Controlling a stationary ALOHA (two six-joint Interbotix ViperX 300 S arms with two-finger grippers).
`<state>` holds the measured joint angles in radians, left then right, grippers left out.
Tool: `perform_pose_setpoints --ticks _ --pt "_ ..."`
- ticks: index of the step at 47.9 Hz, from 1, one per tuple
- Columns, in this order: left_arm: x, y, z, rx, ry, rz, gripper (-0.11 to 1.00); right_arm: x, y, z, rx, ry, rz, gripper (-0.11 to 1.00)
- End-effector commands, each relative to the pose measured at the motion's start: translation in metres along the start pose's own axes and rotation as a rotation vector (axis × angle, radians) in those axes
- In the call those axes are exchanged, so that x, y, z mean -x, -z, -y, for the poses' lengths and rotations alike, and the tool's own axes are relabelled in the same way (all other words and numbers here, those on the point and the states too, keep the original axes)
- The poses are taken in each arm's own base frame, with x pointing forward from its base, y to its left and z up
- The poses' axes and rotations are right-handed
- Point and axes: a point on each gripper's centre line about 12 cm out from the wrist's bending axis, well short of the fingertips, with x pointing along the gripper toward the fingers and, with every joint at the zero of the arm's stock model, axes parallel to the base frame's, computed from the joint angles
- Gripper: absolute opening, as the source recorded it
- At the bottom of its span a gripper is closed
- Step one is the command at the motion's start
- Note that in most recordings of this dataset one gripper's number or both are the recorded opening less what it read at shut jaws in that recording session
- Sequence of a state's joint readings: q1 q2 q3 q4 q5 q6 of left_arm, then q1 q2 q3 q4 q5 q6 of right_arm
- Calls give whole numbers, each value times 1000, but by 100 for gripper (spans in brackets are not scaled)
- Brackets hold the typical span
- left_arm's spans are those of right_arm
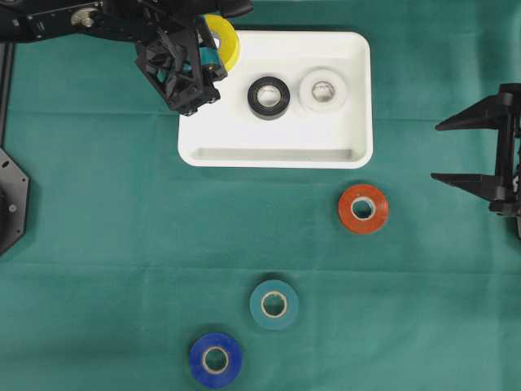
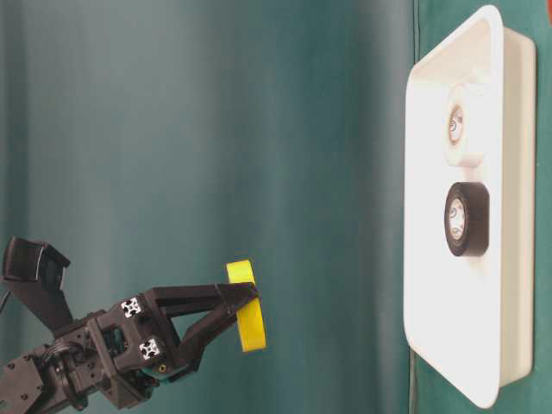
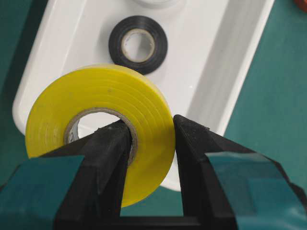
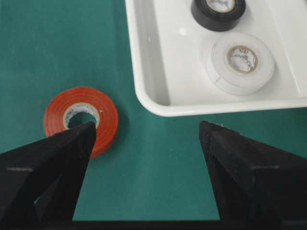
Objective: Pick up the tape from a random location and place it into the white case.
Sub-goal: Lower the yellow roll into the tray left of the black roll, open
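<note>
Green cloth [image 1: 98, 244] lies under the white case [image 1: 358, 155], where the left gripper [image 1: 213, 55] clamps yellow tape [image 1: 225, 41] above its corner, while the right gripper [image 1: 476, 151] gapes wide.

Nothing here you can actually read, tbh. There's faint print on the inner cardboard cores of a few rolls: the white tape [image 4: 241, 61], the orange tape [image 4: 80, 118] and the black tape [image 3: 137, 44], but it's way too small and blurry to make out any letters or brand. The yellow tape [image 3: 103, 129] has a few dark marks on its core, also illegible. The case [image 1: 277, 151] is plain, with no label or number that I can spot. Same for the green tape [image 1: 273, 304] and blue tape [image 1: 215, 358], just blank cores.
</note>
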<state>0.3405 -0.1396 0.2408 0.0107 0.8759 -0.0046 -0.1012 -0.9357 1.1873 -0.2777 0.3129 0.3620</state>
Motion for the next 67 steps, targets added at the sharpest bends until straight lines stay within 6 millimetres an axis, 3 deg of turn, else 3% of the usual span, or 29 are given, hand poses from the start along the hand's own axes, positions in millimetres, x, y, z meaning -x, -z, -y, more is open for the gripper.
perform_pose_setpoints --ticks 1,67 --pt "11 -8 -2 1 -4 38 22 1 -11 -1 0 -1 24 82" --pt "7 -3 -2 2 -4 23 22 1 -11 -1 0 -1 24 82"
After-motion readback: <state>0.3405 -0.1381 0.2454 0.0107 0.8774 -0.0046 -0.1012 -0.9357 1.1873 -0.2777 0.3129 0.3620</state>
